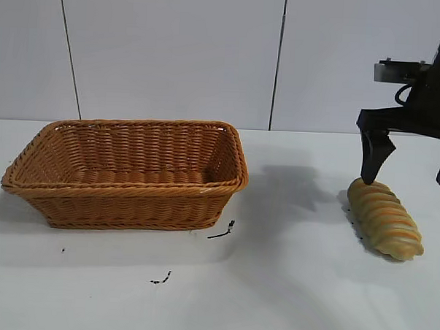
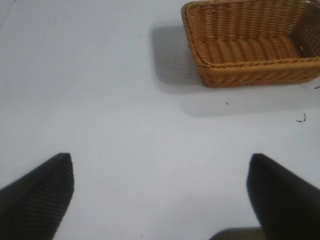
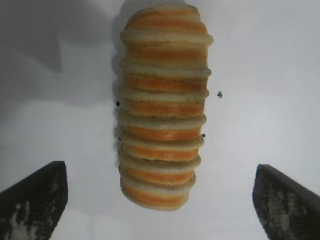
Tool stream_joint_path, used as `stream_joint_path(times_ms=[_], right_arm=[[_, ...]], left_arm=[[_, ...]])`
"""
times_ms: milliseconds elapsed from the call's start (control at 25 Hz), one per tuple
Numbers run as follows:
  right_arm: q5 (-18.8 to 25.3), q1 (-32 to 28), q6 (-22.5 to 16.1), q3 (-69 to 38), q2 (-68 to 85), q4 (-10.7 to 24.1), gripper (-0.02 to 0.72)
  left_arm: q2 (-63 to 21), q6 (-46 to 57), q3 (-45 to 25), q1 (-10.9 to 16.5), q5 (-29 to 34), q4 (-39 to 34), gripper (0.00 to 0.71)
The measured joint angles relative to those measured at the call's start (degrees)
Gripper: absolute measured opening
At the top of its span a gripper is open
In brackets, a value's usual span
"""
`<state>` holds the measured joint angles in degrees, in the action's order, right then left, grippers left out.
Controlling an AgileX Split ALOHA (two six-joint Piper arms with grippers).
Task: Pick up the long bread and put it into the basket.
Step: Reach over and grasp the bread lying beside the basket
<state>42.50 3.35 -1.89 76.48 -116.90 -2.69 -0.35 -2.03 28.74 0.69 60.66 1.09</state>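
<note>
The long bread [image 1: 386,218], a ridged tan loaf with orange stripes, lies on the white table at the right. In the right wrist view the long bread [image 3: 162,105] lies lengthwise, its near end between the open jaws. My right gripper [image 1: 409,177] hangs open just above the loaf's far end; one finger [image 1: 372,153] stands close over the loaf's tip. It holds nothing [image 3: 159,200]. The orange-brown wicker basket [image 1: 131,201] stands at the left and looks empty. It also shows in the left wrist view [image 2: 250,70]. My left gripper [image 2: 160,192] is open over bare table, out of the exterior view.
Small dark scraps [image 1: 222,231] lie on the table in front of the basket, another [image 1: 161,278] nearer the front. A white panelled wall stands behind the table. Open table lies between the basket and the bread.
</note>
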Motion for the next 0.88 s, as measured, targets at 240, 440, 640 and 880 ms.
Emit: stream_joint_path(times_ms=[240,440,640,880], right_arm=[[-2.34,0.00,0.00,0.00,-2.16,0.00,0.690],[-3.54,0.00,0.00,0.00,-2.26,0.00,0.690],[-2.69,0.00,0.15,0.00,-3.88,0.00,0.690],[-2.02,0.00,0.66,0.00,-4.17,0.11,0.680]], left_arm=[[0.00,0.00,0.00,0.00,0.00,0.00,0.693],[0.00,0.00,0.00,0.00,0.00,0.00,0.693],[0.00,0.00,0.00,0.00,0.00,0.00,0.693],[0.00,0.00,0.00,0.00,0.00,0.00,0.693]])
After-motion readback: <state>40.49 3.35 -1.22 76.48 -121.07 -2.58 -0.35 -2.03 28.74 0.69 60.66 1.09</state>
